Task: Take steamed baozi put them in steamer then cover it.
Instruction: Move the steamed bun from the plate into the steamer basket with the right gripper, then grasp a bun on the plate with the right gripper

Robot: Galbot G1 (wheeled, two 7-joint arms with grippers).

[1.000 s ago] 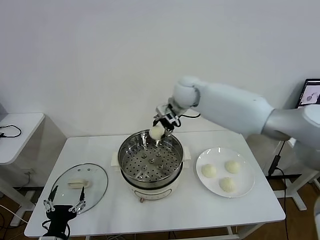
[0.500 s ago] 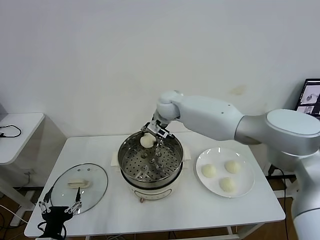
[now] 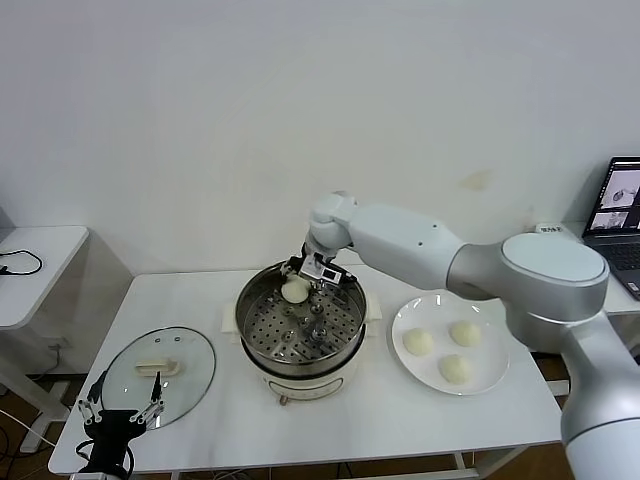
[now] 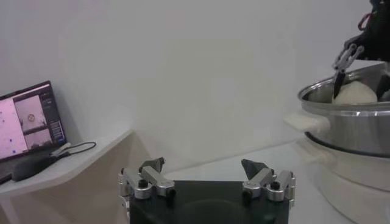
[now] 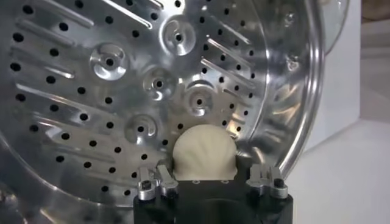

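A: What are the fingers of the right gripper (image 3: 300,283) doing?

B: They sit on either side of one steamed baozi (image 3: 295,290), low inside the steamer (image 3: 300,325) near its back wall. From the right wrist view the bun (image 5: 203,154) lies on the perforated tray (image 5: 122,91), just in front of the gripper. Whether the fingers pinch it or have let go, I cannot tell, though they are visible on either side of it there.

A: And the other gripper?

B: The left gripper (image 3: 120,412) is parked at the front left edge of the surface (image 3: 400,410), fingers (image 4: 152,167) spread wide, nothing between them. It hangs just in front of the cover (image 3: 160,368), which lies flat on the surface to the left of the steamer, handle up.

A: Where are the remaining buns?

B: Three of them (image 3: 450,350) rest on a white plate (image 3: 495,375) to the right of the steamer, near one another but not touching.

A: Anything further out?

B: A laptop (image 3: 622,205) at the far right, and a small side table (image 3: 40,270) at the left with a cable on it.
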